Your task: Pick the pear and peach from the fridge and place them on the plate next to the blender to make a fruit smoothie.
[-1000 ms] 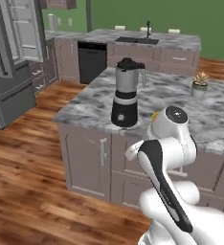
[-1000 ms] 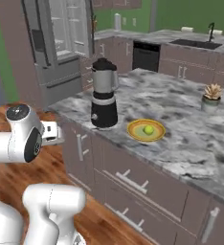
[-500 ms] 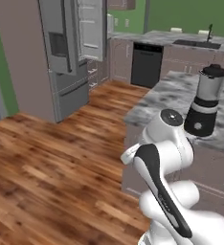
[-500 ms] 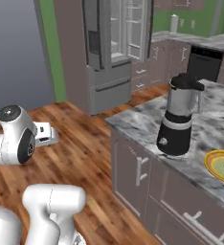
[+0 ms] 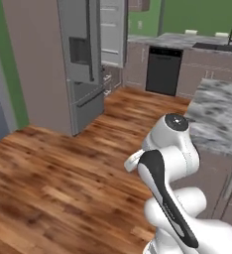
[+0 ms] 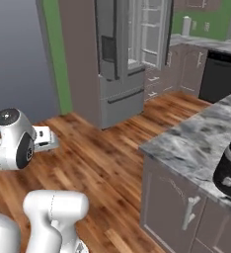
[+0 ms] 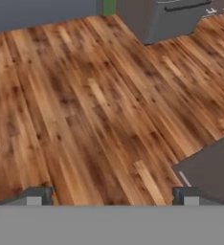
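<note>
Left base view: tall grey double-door fridge (image 5: 83, 64) with dispenser recess up and left of the folded white arm, one upper door swung open, pale shelves visible inside. Black dishwasher (image 5: 163, 71) right of the fridge; grey marbled counter (image 5: 218, 119) far right. No fruit discernible on the shelves at this range.

Right base view: fridge (image 6: 118, 54) well apart from the base, across brown plank floor (image 6: 107, 158). Dark blender (image 6: 230, 168) at the right edge on the marbled counter, far from the fridge. Plate out of frame.

Hand view: gripper (image 7: 113, 196) spread wide, empty, aimed at bare floor; fridge's grey lower corner (image 7: 166, 19) at top.

Judgement: fetch not yet under way, nothing held. Pear and peach unaccounted for here; approach to the fridge, pick and carry to the plate outstanding.
</note>
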